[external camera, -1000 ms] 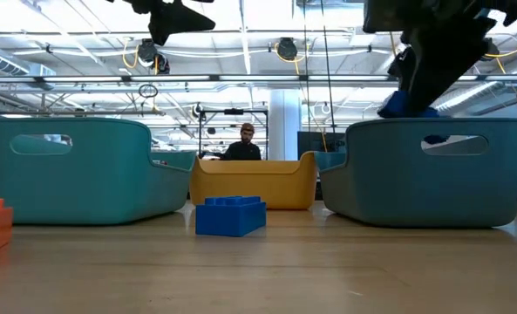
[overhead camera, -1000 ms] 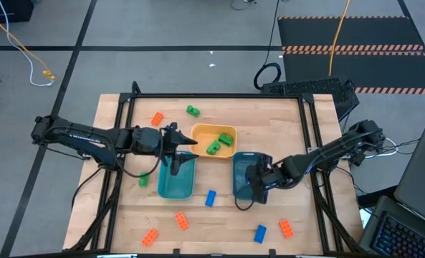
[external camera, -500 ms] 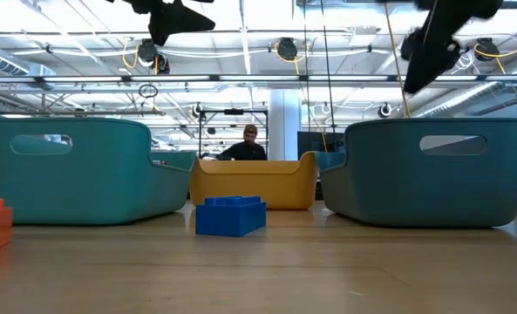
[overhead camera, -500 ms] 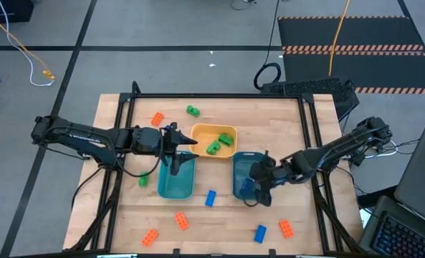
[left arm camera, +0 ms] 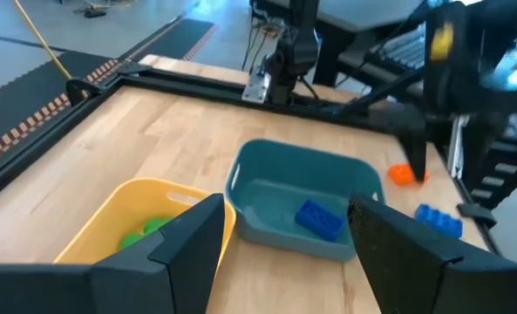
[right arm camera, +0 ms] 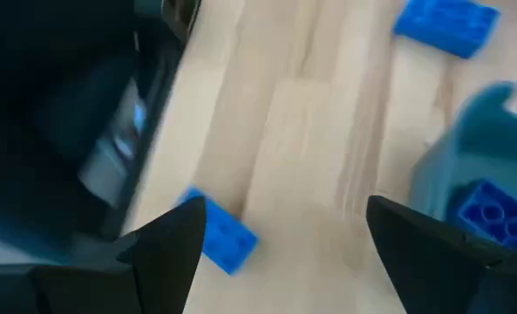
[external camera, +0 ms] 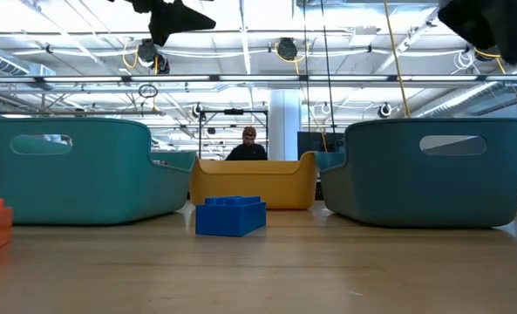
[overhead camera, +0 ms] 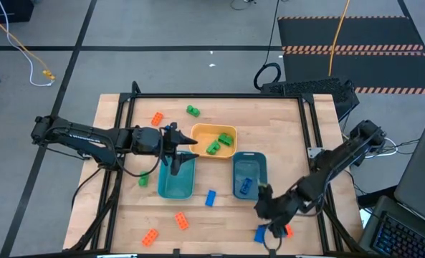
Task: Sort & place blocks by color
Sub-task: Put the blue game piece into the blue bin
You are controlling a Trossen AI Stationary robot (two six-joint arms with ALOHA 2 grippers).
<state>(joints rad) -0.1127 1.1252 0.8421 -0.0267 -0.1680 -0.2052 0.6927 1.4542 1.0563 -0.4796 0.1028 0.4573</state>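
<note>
Small studded blocks lie about the table. One blue block lies inside the right teal bin. Green blocks lie in the yellow bin. Loose on the table are blue blocks, orange blocks and green blocks. My right gripper is open and empty, above the table just beyond the near-right blue block. My left gripper hangs open over the left teal bin.
The three bins stand close together mid-table, the yellow one behind the gap between the teal pair. A black rail frames the table top. Bare wood lies along the near edge and far right. A person shows in the room beyond the table.
My right gripper has let go of a blue block, which now lies in the right teal bin. It has risen out of the bin and swung toward the table's near edge, toward the near-right blue block.
</note>
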